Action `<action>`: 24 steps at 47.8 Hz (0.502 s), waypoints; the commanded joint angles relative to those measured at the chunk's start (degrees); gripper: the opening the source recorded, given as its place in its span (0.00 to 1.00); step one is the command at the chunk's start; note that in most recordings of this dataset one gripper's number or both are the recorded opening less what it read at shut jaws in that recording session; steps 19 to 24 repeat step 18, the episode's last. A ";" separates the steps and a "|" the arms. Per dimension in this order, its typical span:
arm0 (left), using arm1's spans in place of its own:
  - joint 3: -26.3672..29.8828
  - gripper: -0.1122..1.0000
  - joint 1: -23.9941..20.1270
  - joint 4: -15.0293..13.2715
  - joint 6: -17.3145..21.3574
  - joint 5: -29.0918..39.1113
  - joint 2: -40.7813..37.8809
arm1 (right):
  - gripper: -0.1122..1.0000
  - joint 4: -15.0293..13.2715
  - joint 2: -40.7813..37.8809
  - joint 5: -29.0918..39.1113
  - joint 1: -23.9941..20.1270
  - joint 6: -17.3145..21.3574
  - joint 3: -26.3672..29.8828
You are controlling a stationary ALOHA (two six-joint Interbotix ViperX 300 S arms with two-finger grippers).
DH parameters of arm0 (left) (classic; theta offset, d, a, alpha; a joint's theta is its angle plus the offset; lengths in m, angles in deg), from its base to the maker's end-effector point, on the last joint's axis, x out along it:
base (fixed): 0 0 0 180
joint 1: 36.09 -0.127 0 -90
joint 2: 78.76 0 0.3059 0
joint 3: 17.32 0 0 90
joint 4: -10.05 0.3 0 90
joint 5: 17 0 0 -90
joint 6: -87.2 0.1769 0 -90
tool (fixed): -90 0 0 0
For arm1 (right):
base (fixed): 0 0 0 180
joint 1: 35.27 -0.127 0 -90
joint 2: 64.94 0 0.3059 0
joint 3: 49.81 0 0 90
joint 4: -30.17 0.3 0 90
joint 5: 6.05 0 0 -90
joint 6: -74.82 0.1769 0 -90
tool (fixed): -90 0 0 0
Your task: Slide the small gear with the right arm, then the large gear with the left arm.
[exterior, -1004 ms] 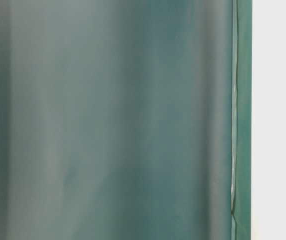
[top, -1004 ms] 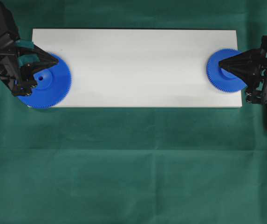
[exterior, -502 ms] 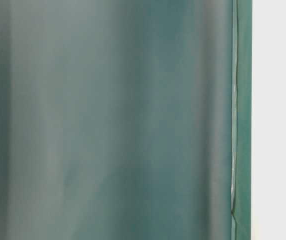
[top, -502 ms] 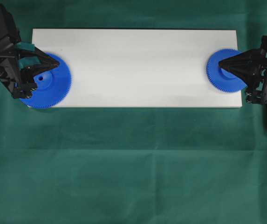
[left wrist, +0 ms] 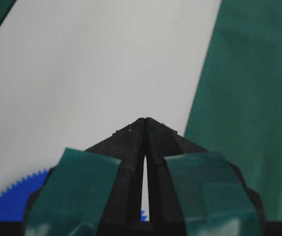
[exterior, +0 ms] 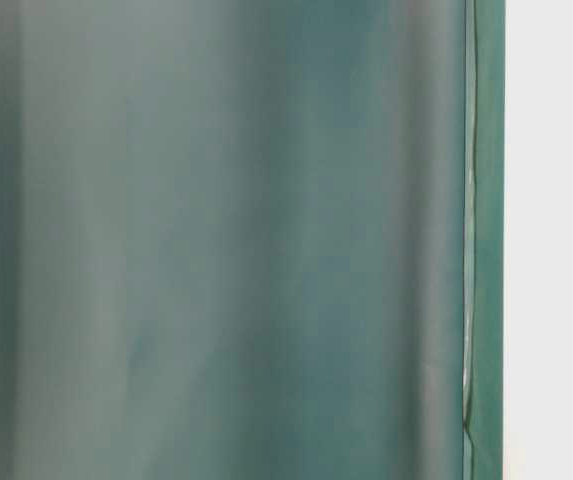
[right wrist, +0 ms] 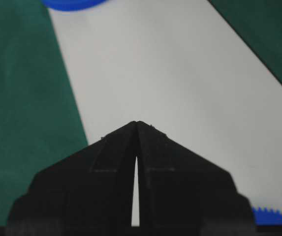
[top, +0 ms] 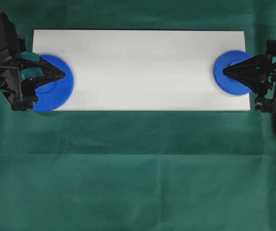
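Currently both gears sit at opposite ends of the white board [top: 142,67], each with a gripper poised over it. The small gear [top: 230,79] lies at the board's 3 o'clock end, its rim overhanging the right edge. The right gripper [top: 224,71] points toward 9 o'clock, tips closed to a point over the gear's hub region, at the gear's 9 o'clock side; contact with the plastic cannot be confirmed. In the right wrist view the right gripper [right wrist: 137,123] shows fingers meeting at the tips with only a thin slit behind them, nothing held.

The large gear [top: 60,91] lies at the board's 9 o'clock end, partly hidden under the left gripper [top: 64,75]. That gripper points toward 3 o'clock; the left wrist view shows its tips [left wrist: 145,119] pressed together, teal bands [left wrist: 72,191] behind them, gear teeth visible below.

Governing relation: the open board extends from the small gear toward 9 o'clock, in line with the right gripper's long axis. The right arm is the nearer one and the task sends it first. A slide would likely run along that axis, toward the board's centre.
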 commanded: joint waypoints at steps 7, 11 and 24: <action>0.62 0.10 3.87 0.18 1.49 -1.93 0.26 | 0.55 -0.18 -0.09 -1.14 -2.37 -0.18 0.09; 0.44 0.10 5.80 0.18 5.19 -2.99 0.26 | 0.55 -0.26 -0.09 -1.14 -3.25 -0.35 0.00; 0.18 0.10 8.17 0.09 10.46 -5.19 0.26 | 0.55 -0.53 -0.09 -1.23 -4.92 -0.53 0.00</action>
